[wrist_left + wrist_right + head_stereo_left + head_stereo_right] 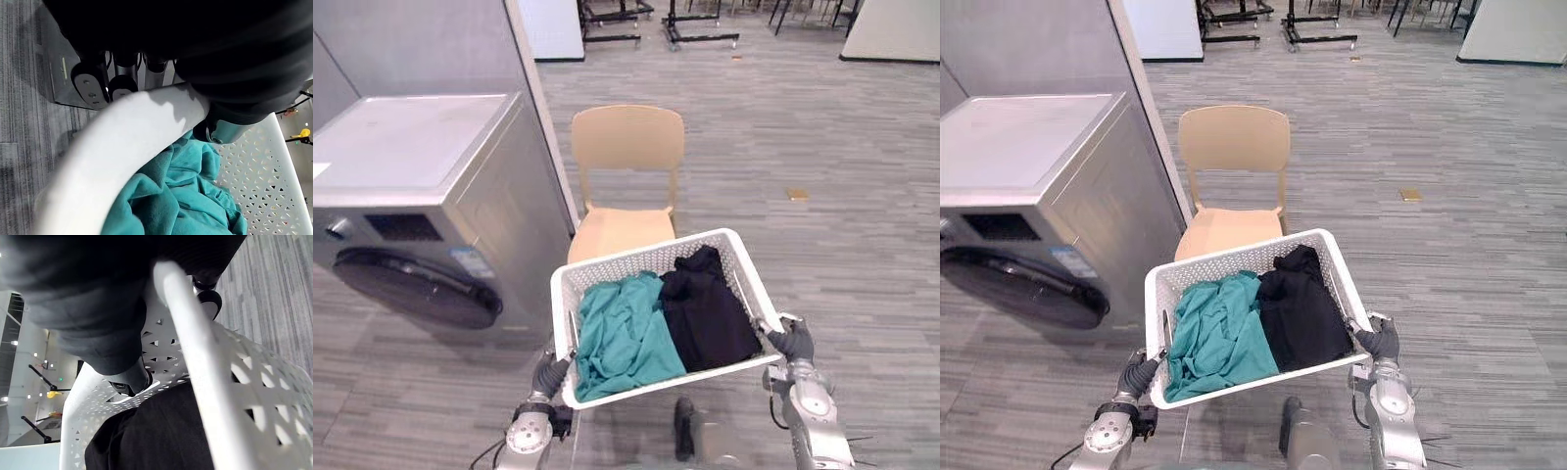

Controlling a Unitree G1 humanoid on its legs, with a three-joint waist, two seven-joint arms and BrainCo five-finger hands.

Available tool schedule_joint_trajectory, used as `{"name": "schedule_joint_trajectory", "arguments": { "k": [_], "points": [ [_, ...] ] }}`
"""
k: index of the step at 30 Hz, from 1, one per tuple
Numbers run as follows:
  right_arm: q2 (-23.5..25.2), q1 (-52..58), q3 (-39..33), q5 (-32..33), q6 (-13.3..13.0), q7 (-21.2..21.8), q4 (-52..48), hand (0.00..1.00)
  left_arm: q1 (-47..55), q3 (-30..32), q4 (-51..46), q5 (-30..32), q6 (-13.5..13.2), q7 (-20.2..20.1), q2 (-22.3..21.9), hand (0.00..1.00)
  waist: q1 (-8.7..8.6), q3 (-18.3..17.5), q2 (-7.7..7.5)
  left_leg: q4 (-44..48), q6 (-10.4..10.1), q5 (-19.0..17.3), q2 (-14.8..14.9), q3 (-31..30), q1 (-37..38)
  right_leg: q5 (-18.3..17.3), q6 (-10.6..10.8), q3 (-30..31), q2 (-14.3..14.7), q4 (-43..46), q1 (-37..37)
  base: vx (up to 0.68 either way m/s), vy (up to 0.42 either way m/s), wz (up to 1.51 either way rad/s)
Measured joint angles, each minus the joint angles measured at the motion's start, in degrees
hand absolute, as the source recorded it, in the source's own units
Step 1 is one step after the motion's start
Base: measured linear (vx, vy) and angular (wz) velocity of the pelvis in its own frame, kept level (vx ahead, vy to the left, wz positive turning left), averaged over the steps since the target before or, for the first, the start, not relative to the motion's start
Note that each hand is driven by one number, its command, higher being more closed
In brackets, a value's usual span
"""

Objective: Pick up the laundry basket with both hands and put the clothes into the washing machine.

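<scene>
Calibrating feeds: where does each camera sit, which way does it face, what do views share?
Left eye view: head, facing down at laundry basket, washing machine, chair; left robot hand and right robot hand grip the rim.
Right eye view: same, slightly sideways.
Left wrist view: left wrist, past its fingers at rim, teal garment.
Right wrist view: right wrist, past its thumb at rim, black garment.
All share the laundry basket.

washing machine (421, 186) cropped, chair seat (619, 233) part-hidden
</scene>
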Motion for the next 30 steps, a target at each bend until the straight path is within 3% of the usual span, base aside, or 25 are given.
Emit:
{"name": "schedule_joint_trajectory", "arguments": {
  "k": [1, 2, 3, 4, 6, 7, 8, 9, 10, 11, 14, 20, 24, 27, 28, 30],
  "points": [
    [0.18, 0.53, 0.08, 0.06, -0.09, -0.01, -1.58, 1.0, 1.6, -0.09, -1.03, -0.04, -0.33, -0.03, -0.07, 1.0, 0.92, 0.23, 0.42, 9.63, 0.45, 1.45, 3.43, 0.93, -3.75, -1.26, -0.81, 0.75, 1.47, -1.97, 3.23, 0.42, -0.111, -0.39],
    [0.18, 0.45, 0.05, 0.18, -0.1, -0.08, -1.82, 1.0, 1.9, -0.25, -1.41, -0.04, -0.44, -0.06, -0.04, 1.0, 0.93, 0.2, 0.85, 12.69, 1.28, -0.26, 4.67, 1.01, -5.91, -1.65, -0.92, 1.0, 2.16, -3.04, 4.45, 0.42, -0.053, -0.4],
    [0.17, 0.15, 0.05, 0.48, -0.09, -0.12, -1.81, 1.0, 1.91, -0.07, -2.01, -0.04, -0.57, -0.08, -0.17, 1.0, 1.27, 0.2, 0.87, 14.51, 3.44, -3.86, 5.95, 1.59, -9.12, -2.15, -0.89, 1.89, 2.66, -4.87, 6.83, 0.27, -0.012, -0.26],
    [0.15, 0.12, 0.05, 0.51, -0.11, -0.12, -1.79, 1.0, 1.79, -0.03, -2.02, -0.04, -0.7, -0.08, -0.15, 1.0, 1.54, 0.19, 0.76, 13.55, 3.89, -5.63, 6.13, 2.07, -10.32, -2.16, -0.87, 2.6, 2.67, -5.98, 7.83, 0.34, 0.002, -0.47],
    [0.03, -0.47, 0.05, 1.28, -0.39, -0.12, -0.44, 1.0, 1.81, 0.02, -1.64, -0.03, -0.99, -0.08, -0.15, 1.0, 2.47, 0.1, 0.43, 2.48, 3.51, -11.36, 5.27, 1.45, -13.55, -1.82, -0.37, 5.39, 2.22, -9.93, 11.32, 0.38, 0.044, -0.58],
    [0.02, -0.97, 0.05, 1.5, -0.43, -0.12, 0.61, 1.0, 1.78, 0.02, -1.44, 0.01, -0.99, -0.08, -0.17, 1.0, 2.46, 0.09, 0.43, -1.15, 3.35, -11.71, 4.84, 0.99, -13.92, -1.34, 0.5, 6.0, 2.07, -10.44, 11.85, 0.39, 0.125, -0.58],
    [-0.05, -2.34, 0.05, 1.75, -0.54, -0.12, 3.62, 1.0, 1.49, 0.15, -0.36, 0.33, -1.07, -0.03, -0.22, 1.0, 2.44, 0.19, 0.2, -10.46, 2.77, -12.09, 3.07, -0.78, -14.23, -1.23, 1.01, 7.25, 1.38, -11.33, 12.87, 0.37, 0.192, -0.59],
    [-0.09, -3.75, 0.1, 1.82, -0.57, -0.12, 6.68, 1.0, 0.63, 0.42, 2.14, 0.72, -1.08, 0.08, -0.35, 1.0, 2.4, 0.18, -0.22, -23.12, 1.37, -10.4, 0.55, -3.15, -13.14, -1.51, 2.14, 8.4, -0.02, -11.3, 13.22, 0.37, 0.216, -0.57],
    [-0.29, -4.11, 0.13, 1.8, -0.56, -0.12, 7.8, 1.0, 0.36, 0.35, 3.17, 0.75, -1.08, 0.08, -0.73, 1.0, 2.17, -0.23, 0.6, -30.05, 0.93, -6.86, -0.23, -4.23, -11.93, -1.89, 3.2, 8.9, -0.24, -11.31, 13.49, 0.36, 0.238, -0.56],
    [-0.96, -4.67, 0.28, 1.77, -0.55, -0.11, 10.57, 1.0, -0.3, 0.14, 5.25, 1.17, -1.12, 0.23, -0.7, 1.0, 2.26, 0.03, 0.81, -35.15, 1.57, 1.41, -0.35, -3.88, -10.92, -3.23, 5.6, 10.3, 0.01, -11.55, 14.48, 0.38, 0.224, -0.33],
    [0.14, -5.49, 0.73, 1.53, -0.36, -0.35, 13.69, 1.0, -3.58, 0.07, 8.33, 1.71, -1.04, 1.9, 1.11, 1.0, 1.85, 1.45, -2.0, -37.22, 2.2, 1.57, -3.52, -2.7, -10.42, -2.11, 6.66, 10.79, -3.47, -14.37, 14.51, 0.23, 0.139, -0.1],
    [-2.58, -23.07, 3.33, 1.54, -1.01, -4.57, 18.49, 1.0, -18.65, 1.29, 11.11, 0.74, -1.24, 8.84, 2.72, 1.0, 2.6, 8.3, -0.47, -37.52, 4.0, 4.6, -2.8, -0.88, -23.2, -1.88, 7.38, 11.19, -3.55, -7.11, -2.36, -0.04, 0.075, -0.15],
    [-3.11, -32.08, 4.46, 1.61, -1.05, -8.08, 18.79, 1.0, -30.27, 3.65, 13.58, -0.77, -1.4, 13.62, 4.25, 1.0, 3.81, 13.16, -0.83, -38.81, 3.45, 6.74, -1.8, -0.06, -28.96, -1.96, 7.42, 11.33, -3.2, -1.86, -11.75, -0.17, -0.031, -0.15],
    [-2.77, -35.25, 4.56, 1.76, -1.06, -10.15, 19.53, 1.0, -36.86, 4.36, 17.21, -2.0, -1.54, 15.17, 5.29, 1.0, 3.88, 14.01, -1.02, -37.22, 3.44, 6.75, -1.62, -0.1, -32.96, -2.37, 7.31, 10.93, -3.34, 1.25, -16.29, -0.11, -0.016, 0.0],
    [-2.63, -36.42, 4.56, 1.86, -1.05, -10.96, 19.87, 0.0, -39.27, 4.43, 18.8, -2.47, -1.54, 15.63, 5.75, 0.0, 3.88, 14.32, -1.17, -36.77, 3.43, 6.72, -1.63, -0.16, -34.22, -2.59, 7.32, 10.73, -3.47, 2.04, -17.52, -0.08, 0.002, 0.06],
    [-2.29, -37.67, 4.64, 2.07, -1.06, -11.57, 19.86, 0.0, -41.69, 6.33, 19.61, -3.11, -1.57, 16.05, 5.82, 0.0, 3.82, 14.76, -1.68, -36.19, 3.17, 6.52, -1.54, -0.35, -35.94, -2.61, 7.33, 10.35, -3.54, 2.58, -19.0, -0.06, 0.009, 0.06]
  ]
}}
